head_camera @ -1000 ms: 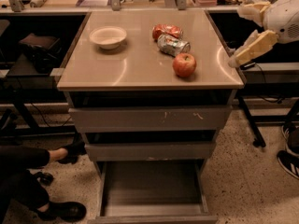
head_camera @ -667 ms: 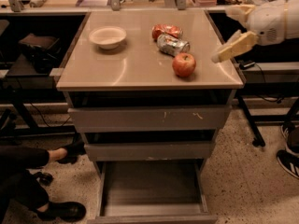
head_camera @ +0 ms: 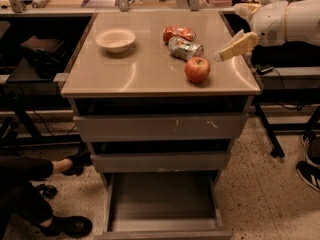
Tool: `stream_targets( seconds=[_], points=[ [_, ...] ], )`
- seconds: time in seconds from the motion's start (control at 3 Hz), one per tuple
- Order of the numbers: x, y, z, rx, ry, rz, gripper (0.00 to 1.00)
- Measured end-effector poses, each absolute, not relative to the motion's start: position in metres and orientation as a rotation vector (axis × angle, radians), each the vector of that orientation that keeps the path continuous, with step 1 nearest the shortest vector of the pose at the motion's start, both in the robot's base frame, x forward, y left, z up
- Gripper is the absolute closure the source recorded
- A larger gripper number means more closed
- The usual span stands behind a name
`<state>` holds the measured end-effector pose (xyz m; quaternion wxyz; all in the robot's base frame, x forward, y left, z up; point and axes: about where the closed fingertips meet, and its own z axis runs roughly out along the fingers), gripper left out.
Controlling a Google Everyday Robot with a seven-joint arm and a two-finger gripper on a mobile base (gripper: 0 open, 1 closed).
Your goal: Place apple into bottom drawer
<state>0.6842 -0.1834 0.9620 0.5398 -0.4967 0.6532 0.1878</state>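
Observation:
The red apple (head_camera: 197,69) with a yellowish patch sits on the cabinet top (head_camera: 140,71), near its front right. The gripper (head_camera: 226,54) comes in from the right on a white arm (head_camera: 285,23). It hovers well above the top, a little right of and behind the apple, apart from it. The bottom drawer (head_camera: 161,200) is pulled open below, and its flat grey floor holds nothing.
A crushed red can (head_camera: 179,33) and a crushed silver can (head_camera: 184,48) lie just behind the apple. A white bowl (head_camera: 115,39) sits at the top's left. A person's legs and black shoes (head_camera: 64,225) are at the lower left. Another shoe (head_camera: 310,173) is at the right.
The gripper has moved left and slightly back from beyond the cabinet's right edge to a spot over the top near the apple. The apple, cans and bowl have not moved.

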Motion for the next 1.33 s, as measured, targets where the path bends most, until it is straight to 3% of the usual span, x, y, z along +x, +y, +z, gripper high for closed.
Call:
stream_targets(
  seconds=[1.33],
  points=[
    [0.684,-0.138,0.869,-1.196,1.635,0.686,0.00]
  ],
)
